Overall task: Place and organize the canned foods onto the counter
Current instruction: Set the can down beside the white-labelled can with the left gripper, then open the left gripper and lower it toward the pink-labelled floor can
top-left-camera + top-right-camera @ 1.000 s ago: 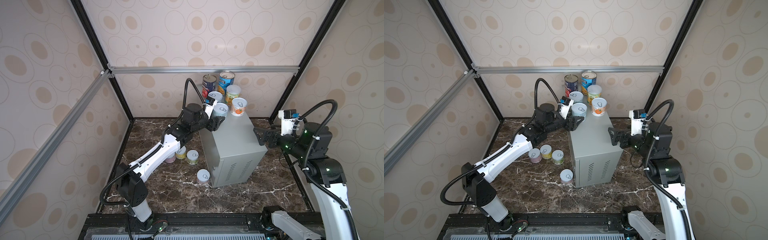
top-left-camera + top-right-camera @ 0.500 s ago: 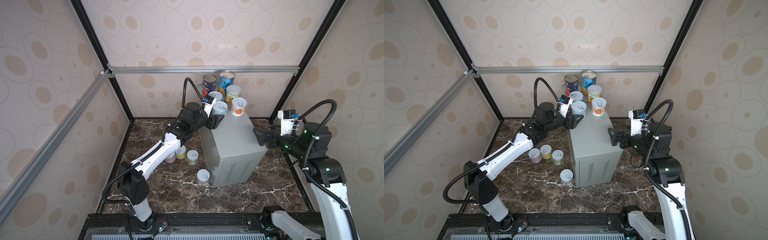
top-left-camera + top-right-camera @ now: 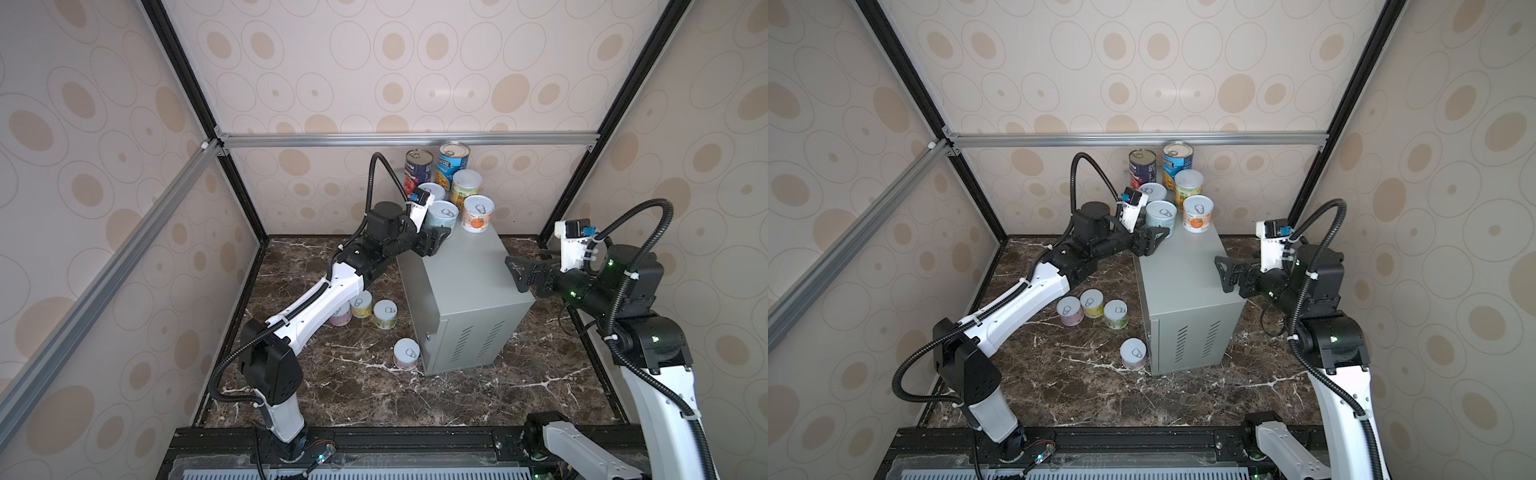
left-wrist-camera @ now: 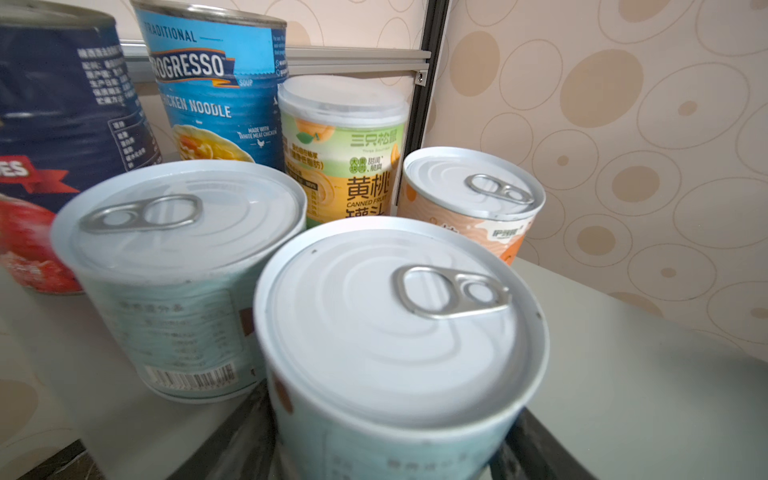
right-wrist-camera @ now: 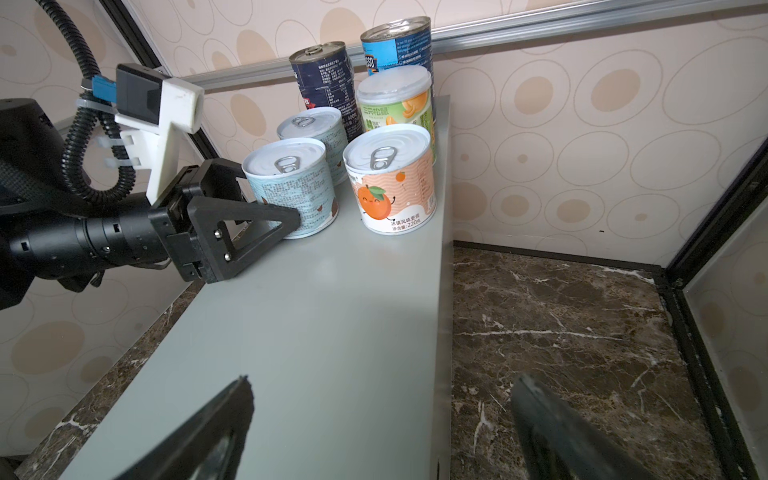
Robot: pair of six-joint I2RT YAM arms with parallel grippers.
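Canned foods (image 3: 461, 195) are standing in two groups: four on the marble floor (image 3: 353, 386) and six on the counter (image 3: 461, 286).

Nearest, a lone can (image 3: 406, 353) is sitting upright on the floor just beside the counter's front corner. Behind it, three cans (image 3: 1092, 308) are standing close together on the floor. In a top view the left arm (image 3: 316, 307) is covering part of the pink one.

At mid-depth, the right gripper (image 5: 384, 380) is hovering at the counter's right edge with its jaws spread wide and nothing between them. One finger is hanging over the grey top and the other over the floor, well apart from every can.

Further back, the left gripper (image 3: 1156, 237) is reaching in from the counter's left side and straddling the teal can (image 5: 291, 191). That can is resting upright on the counter top. The near fingertip is lying against its lower wall and the far finger is hidden behind it, so whether the jaws are pressing or slack cannot be told.

The orange can (image 5: 390, 183) is standing just beside the teal can, across a narrow gap. A second teal can (image 5: 313, 133) is crowding close behind. The green-yellow can (image 5: 395, 99) is standing behind the orange one. At the far edge, the navy-red can (image 5: 322, 75) and the blue-yellow can (image 5: 395, 41) are standing side by side near the back wall.
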